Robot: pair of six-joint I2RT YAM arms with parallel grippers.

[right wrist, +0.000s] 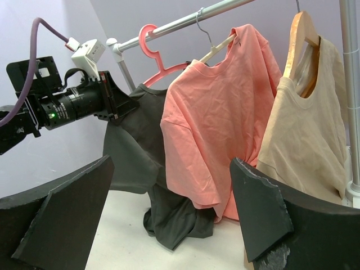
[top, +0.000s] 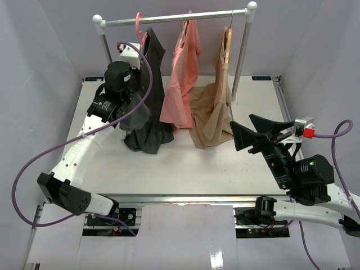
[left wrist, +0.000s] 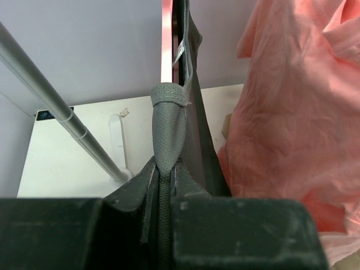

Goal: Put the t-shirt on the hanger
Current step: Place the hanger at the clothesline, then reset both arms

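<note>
T-shirt (top: 149, 112) hangs partly on hanger (top: 139, 25) at rail (top: 174, 18); my left gripper (left wrist: 166, 174) is clamped on its shoulder fabric. Right gripper (top: 241, 122) gapes empty, well apart. Judgement: seating unfinished, release outstanding.

1. Grey metal rail (top: 169, 20) on two grey posts spans the back. Left post (top: 106, 46) stands just beside the left gripper (left wrist: 164, 169).
2. Left gripper is clamped on the dark charcoal fabric t-shirt (top: 149, 112), w/ the slim pink plastic hanger (top: 139, 22) right above.
3. T-shirt, salmon-pink garment (top: 183, 79) & tan garment (top: 211, 118) touch low down. There's a narrow gap btwn t-shirt & salmon up top.
4. White table (top: 185, 169) in front of the garments is wide open room.
5. Right gripper (top: 243, 125), jaws spread, is near the tan garment & right post (top: 242, 53), apart from both.
</note>
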